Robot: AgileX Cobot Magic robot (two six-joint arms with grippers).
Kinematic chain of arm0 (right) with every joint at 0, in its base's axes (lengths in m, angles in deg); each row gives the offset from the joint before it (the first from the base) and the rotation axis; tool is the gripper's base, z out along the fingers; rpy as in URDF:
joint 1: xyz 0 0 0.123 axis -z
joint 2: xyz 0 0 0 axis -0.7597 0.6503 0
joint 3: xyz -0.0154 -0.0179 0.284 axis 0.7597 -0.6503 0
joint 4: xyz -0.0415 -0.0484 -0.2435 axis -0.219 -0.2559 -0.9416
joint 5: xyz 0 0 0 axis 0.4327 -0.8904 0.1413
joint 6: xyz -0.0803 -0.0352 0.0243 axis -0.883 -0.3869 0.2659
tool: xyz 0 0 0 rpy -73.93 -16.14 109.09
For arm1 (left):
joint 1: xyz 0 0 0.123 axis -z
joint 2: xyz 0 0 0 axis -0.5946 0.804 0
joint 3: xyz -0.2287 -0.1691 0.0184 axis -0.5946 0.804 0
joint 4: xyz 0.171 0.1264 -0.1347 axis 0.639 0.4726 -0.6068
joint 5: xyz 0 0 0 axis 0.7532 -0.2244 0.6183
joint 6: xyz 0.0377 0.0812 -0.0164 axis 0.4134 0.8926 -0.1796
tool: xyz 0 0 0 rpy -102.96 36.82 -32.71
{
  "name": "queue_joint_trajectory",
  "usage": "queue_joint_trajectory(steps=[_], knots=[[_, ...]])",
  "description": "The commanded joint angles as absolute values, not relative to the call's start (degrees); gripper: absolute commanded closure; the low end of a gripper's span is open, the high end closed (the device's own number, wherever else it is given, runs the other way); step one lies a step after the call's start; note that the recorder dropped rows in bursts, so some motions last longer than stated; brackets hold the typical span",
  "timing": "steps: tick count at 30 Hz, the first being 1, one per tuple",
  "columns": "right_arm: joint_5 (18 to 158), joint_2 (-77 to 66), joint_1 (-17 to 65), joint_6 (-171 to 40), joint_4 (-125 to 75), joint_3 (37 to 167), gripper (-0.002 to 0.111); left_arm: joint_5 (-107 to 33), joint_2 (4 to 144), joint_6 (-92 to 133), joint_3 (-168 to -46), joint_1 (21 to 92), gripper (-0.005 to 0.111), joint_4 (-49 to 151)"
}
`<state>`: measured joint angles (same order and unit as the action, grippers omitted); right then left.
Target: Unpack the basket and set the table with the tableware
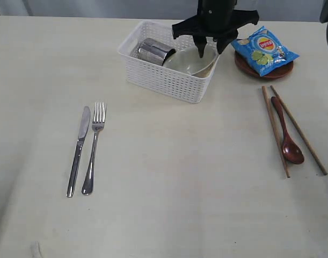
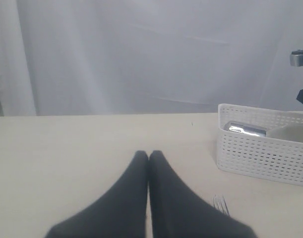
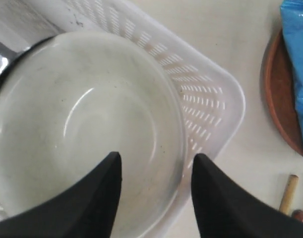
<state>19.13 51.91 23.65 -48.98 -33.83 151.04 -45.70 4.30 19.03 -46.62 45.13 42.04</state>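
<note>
While my right claw (image 3: pixel 157 157) hangs in the basket (image 1: pixel 169 80) on the table (image 1: pixel 169 177), jaws apart astride the rim of the pale bowl (image 3: pixel 82 124), one finger inside, one outside, steel cup (image 1: pixel 155 52) lying beside the bowl, left claw (image 2: pixel 149 154) pressed together, well above the table

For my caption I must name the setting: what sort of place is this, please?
Probably a robot test bench staged as a dining table, not a home: a plain white curtain behind the cream table, the black right gripper over the basket, knife and fork laid side by side.
</note>
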Motion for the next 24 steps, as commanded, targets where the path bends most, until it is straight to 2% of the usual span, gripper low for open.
queue_joint_trajectory(steps=[1, 24], knots=[[21.25, 51.17, 23.76, -50.50, -33.69, 151.08, 0.064, -45.23, 4.09, 19.09, -46.45, 45.22, 0.107, 41.78], [21.32, 55.44, 24.20, -51.07, -35.24, 151.08, 0.064, -45.23, 4.09, 19.09, -46.45, 45.22, 0.107, 41.77]])
